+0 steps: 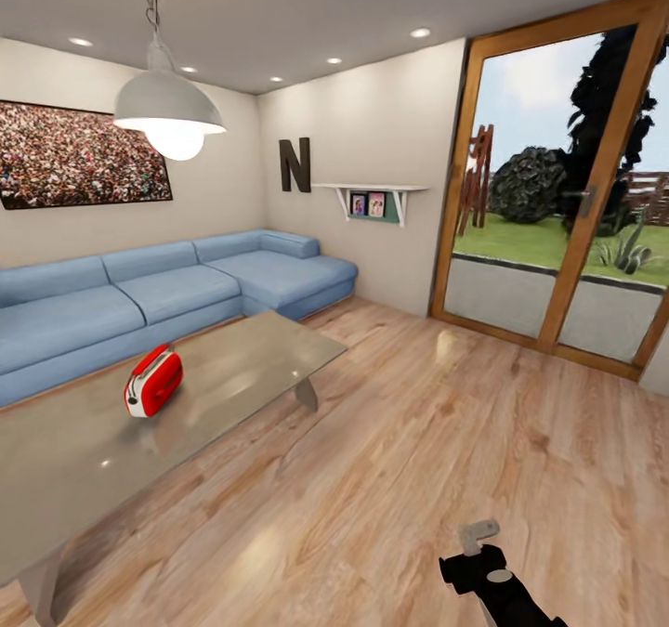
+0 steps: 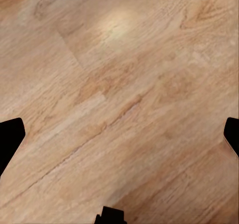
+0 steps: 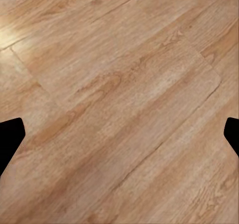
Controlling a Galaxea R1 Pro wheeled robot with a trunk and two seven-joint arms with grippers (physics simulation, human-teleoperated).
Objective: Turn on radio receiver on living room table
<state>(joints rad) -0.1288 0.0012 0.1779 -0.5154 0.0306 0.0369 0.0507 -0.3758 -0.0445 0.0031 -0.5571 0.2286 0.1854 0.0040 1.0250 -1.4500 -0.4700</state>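
The red radio receiver (image 1: 153, 381) with white stripes and a white end face lies on the glossy grey table (image 1: 242, 358) at the left of the head view, far from both arms. Part of my right arm (image 1: 488, 576) shows low at the right, over the wood floor. In the left wrist view my left gripper (image 2: 119, 137) is open, its dark fingertips (image 2: 10, 139) wide apart above bare planks. In the right wrist view my right gripper (image 3: 119, 134) is also open over the floor, with nothing between its fingertips (image 3: 10, 139).
A blue L-shaped sofa (image 1: 139, 302) wraps behind the table along the beige walls. A crowd picture (image 1: 79, 155), a dark letter N (image 1: 295, 164), a small shelf (image 1: 372, 200) and a pendant lamp (image 1: 169, 111) are there. A wood-framed glass door (image 1: 567, 200) stands at the right. Open plank floor (image 1: 400, 441) lies between me and the table.
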